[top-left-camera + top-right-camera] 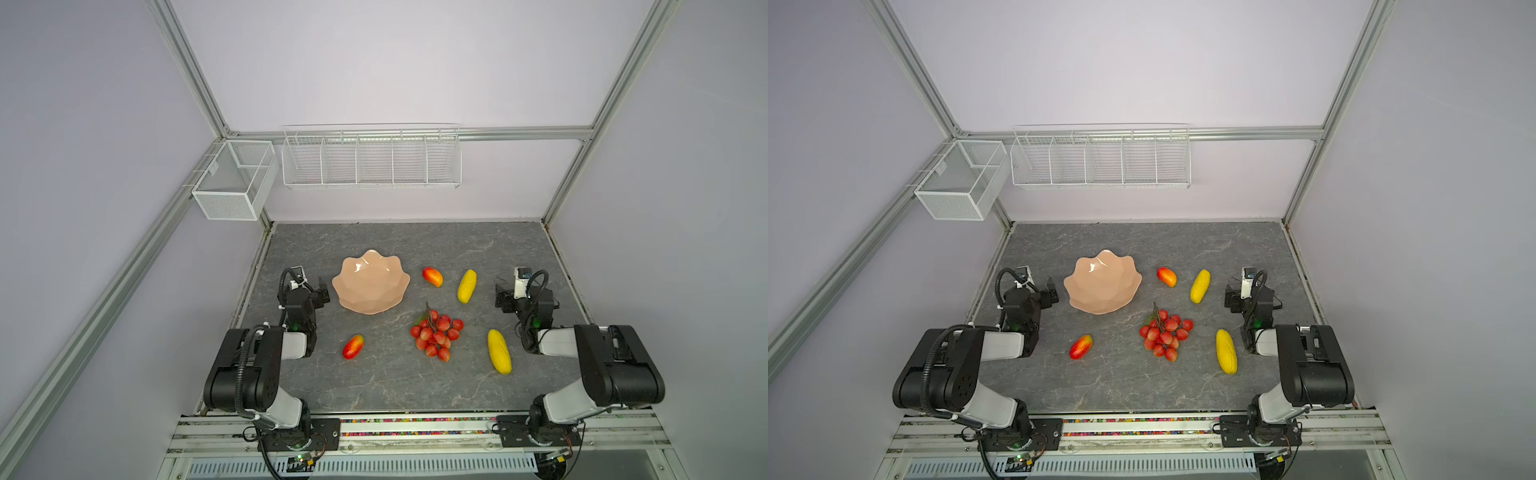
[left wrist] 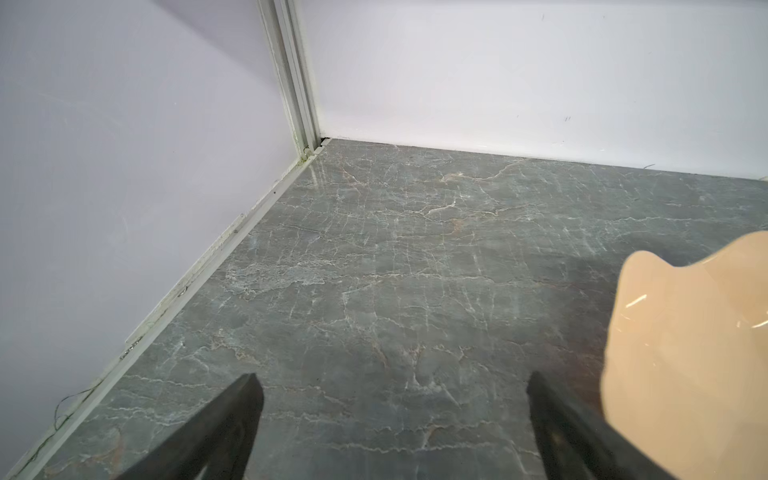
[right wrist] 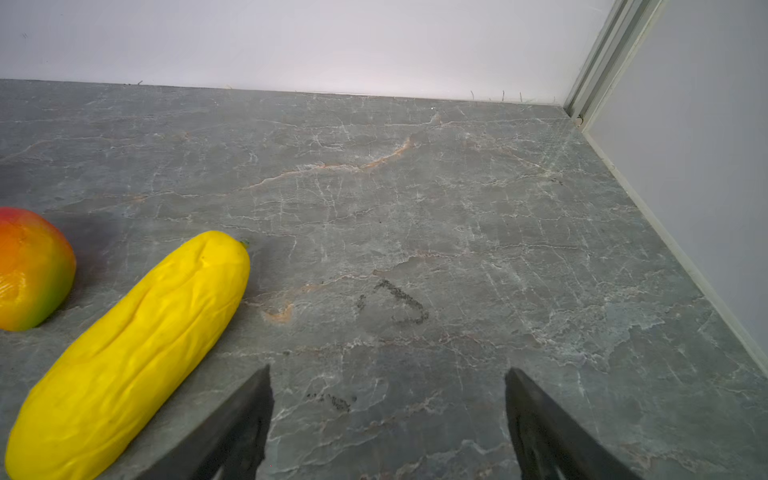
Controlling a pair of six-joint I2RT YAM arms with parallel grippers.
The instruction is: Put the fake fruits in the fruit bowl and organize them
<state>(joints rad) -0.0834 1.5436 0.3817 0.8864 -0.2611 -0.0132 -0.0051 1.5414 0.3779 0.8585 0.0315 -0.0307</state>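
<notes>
Fruits (image 1: 436, 336) lie on the table (image 1: 395, 386), mid and right in both top views, none in the bowl (image 1: 371, 286) at center left. Left claw (image 2: 390, 380) and right claw (image 3: 388, 372) are wide, holding nothing.

Colour rundown
bowl (image 1: 371, 282) peach-pink, glossy; right of bowl: grapes (image 1: 436, 336) red, ribbed fruit (image 1: 467, 286) yellow, mango (image 1: 432, 276) red-orange; tabletop (image 1: 374, 382) grey, white-veined.

Both top views: high, looking down, whole table (image 1: 386, 386). Wrist views: low, close, facing rearward.
</notes>
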